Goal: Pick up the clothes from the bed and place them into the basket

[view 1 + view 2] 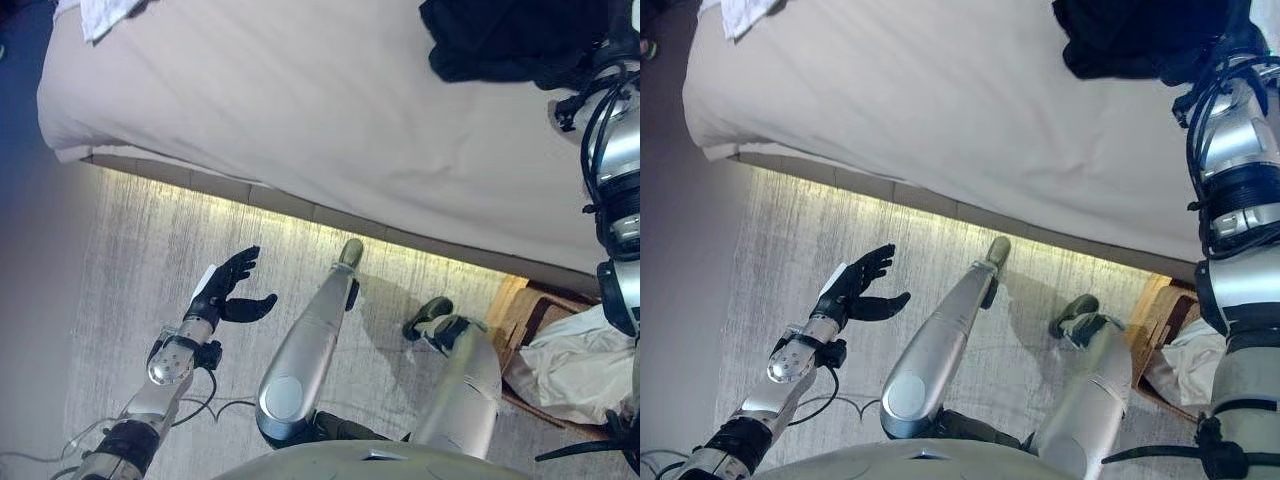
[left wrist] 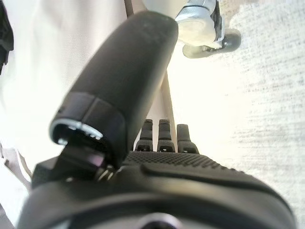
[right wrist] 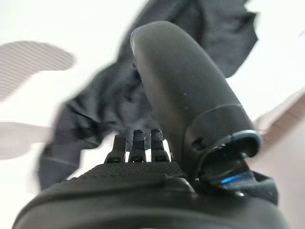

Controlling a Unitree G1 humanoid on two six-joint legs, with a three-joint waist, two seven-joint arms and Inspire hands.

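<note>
While the left hand (image 1: 228, 290) hangs over the pale grey floor (image 1: 130, 260) beside the bed, its fingers are straight and spread, thumb out, holding nothing. Right arm reaches up over the beige-sheeted bed (image 1: 300, 110); the right hand (image 3: 186, 95) is poised above the crumpled black garment (image 1: 510, 40) lying near the far right of the mattress, fingers extended, thumb raised, nothing grasped. A brown wooden basket (image 1: 520, 320) sits on the floor at the bed's edge, with white cloth (image 1: 580, 365) in it. A white cloth (image 1: 105, 15) lies at the bed's far left corner.
</note>
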